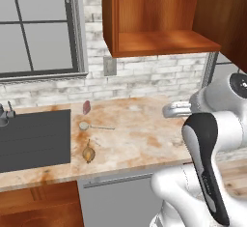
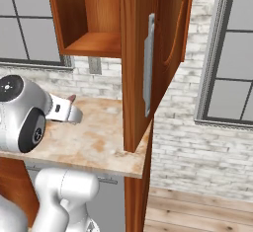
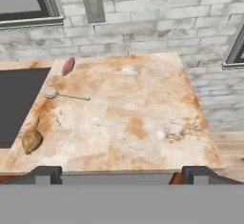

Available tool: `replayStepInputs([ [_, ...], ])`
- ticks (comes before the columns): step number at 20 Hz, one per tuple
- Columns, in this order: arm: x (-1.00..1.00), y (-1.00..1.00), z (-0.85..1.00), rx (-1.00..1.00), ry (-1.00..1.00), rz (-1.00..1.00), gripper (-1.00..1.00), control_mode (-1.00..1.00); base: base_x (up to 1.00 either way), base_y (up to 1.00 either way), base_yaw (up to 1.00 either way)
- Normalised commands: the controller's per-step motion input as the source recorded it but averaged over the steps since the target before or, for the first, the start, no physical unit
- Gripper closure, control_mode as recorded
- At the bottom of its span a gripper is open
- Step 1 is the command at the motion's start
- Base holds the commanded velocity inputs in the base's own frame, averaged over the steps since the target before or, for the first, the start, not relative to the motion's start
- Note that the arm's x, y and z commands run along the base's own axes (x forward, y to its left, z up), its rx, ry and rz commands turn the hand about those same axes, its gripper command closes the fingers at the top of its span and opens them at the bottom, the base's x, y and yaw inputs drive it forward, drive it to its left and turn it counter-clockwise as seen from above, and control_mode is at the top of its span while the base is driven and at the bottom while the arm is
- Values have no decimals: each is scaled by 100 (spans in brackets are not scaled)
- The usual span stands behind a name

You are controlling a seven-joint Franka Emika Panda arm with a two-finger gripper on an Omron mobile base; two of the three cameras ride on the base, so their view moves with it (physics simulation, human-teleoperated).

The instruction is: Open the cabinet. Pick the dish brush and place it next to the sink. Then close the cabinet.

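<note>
Two lumps point(image 1: 88, 153) flanking the dish brush point(image 1: 85, 125) beside the sink point(image 1: 34, 139); tool point(image 3: 122, 173) wide open, empty.

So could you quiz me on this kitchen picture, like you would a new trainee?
1. True or false: the cabinet door is shut.
2. What lies nearest the sink: A) dish brush, B) power outlet, C) window?
3. The robot's gripper is ____ (open/shut).

Key:
1. False; the door stands open and the shelf shows bare.
2. A; the brush rests on the counter beside the basin.
3. Open, holding nothing.
</note>
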Motion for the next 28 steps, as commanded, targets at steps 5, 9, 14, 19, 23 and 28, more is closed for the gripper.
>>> replayStepInputs([
  [5,-10,-11,36,14,-9,0,-100,-100,0,0,0],
  [9,-13,-7,37,15,-14,0,-100,-100,0,0,0],
  [14,-5,-6,27,12,-14,-1,-100,-100,0,0,0],
  [19,-4,-4,27,12,-12,0,-100,-100,0,0,0],
  [23,-9,-5,25,12,-10,0,-100,-100,0,0,0],
  [28,-12,-9,23,12,-6,0,-100,-100,0,0,0],
])
